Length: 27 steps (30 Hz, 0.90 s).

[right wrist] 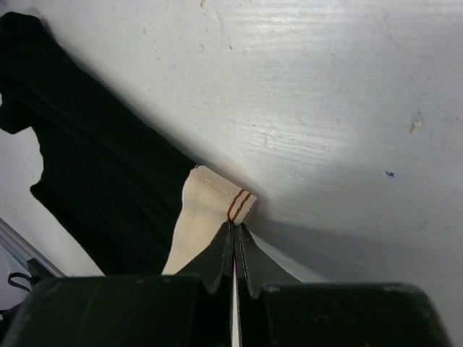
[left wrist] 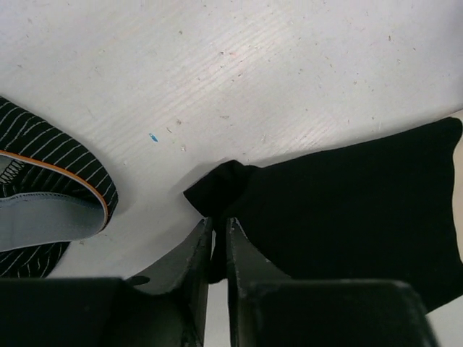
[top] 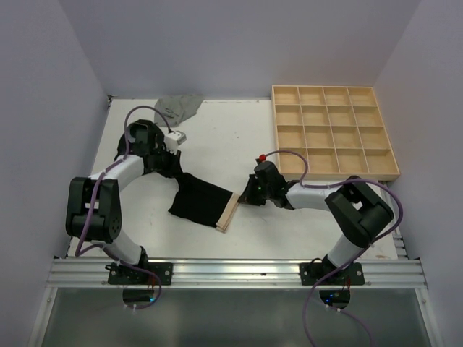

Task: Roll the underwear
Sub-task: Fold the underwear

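Black underwear (top: 201, 201) with a tan waistband (top: 228, 215) lies stretched across the middle of the table. My left gripper (top: 176, 172) is shut on its narrow black end (left wrist: 224, 181), and cloth shows between the fingers (left wrist: 219, 224). My right gripper (top: 241, 196) is shut on the waistband's corner (right wrist: 217, 199), which has two brown stripes, pinched at the fingertips (right wrist: 236, 225). A second pair of underwear, black-striped with a grey waistband (left wrist: 43, 195), lies to the left of my left gripper. A plain grey one (top: 179, 106) sits crumpled at the back wall.
A wooden grid tray (top: 334, 134) stands at the back right, just behind my right arm. White walls close in the table on three sides. A metal rail (top: 239, 271) runs along the near edge.
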{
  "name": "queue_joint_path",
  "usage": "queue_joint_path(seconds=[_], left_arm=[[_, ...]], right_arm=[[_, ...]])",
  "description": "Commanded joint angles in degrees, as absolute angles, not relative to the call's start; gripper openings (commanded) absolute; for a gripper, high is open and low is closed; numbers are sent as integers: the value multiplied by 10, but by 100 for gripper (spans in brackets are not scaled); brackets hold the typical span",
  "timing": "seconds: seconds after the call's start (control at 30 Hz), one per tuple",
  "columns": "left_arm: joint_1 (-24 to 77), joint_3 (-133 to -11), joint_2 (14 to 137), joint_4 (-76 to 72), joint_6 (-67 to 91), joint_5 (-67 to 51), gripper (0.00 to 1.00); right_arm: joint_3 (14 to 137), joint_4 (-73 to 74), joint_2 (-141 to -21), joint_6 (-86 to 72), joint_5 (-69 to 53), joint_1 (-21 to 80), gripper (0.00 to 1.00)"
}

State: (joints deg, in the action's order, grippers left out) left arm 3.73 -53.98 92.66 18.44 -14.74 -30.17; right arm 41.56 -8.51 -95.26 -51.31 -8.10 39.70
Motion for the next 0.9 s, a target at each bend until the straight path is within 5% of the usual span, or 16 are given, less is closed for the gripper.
queue_joint_path(seconds=[0.0,0.17,0.3,0.4,0.67,0.87], left_arm=[[27,-551,910,141,-147,-312,20],[27,-553,844,136,-155,-303,50],[21,-548,752,129,-160,-318,70],[21,-556,719,135,-145,-344,73],[21,-568,808,240,-178,-548,44],[21,-537,926,229,-154,-606,36]], right_arm=[[465,-69,-964,-482,-86,393,0],[536,26,-946,-431,-58,393,29],[567,97,-894,-397,-26,393,40],[573,129,-857,-379,-13,393,42],[515,-67,-880,-470,-141,417,37],[489,-220,-987,-552,-168,432,36]])
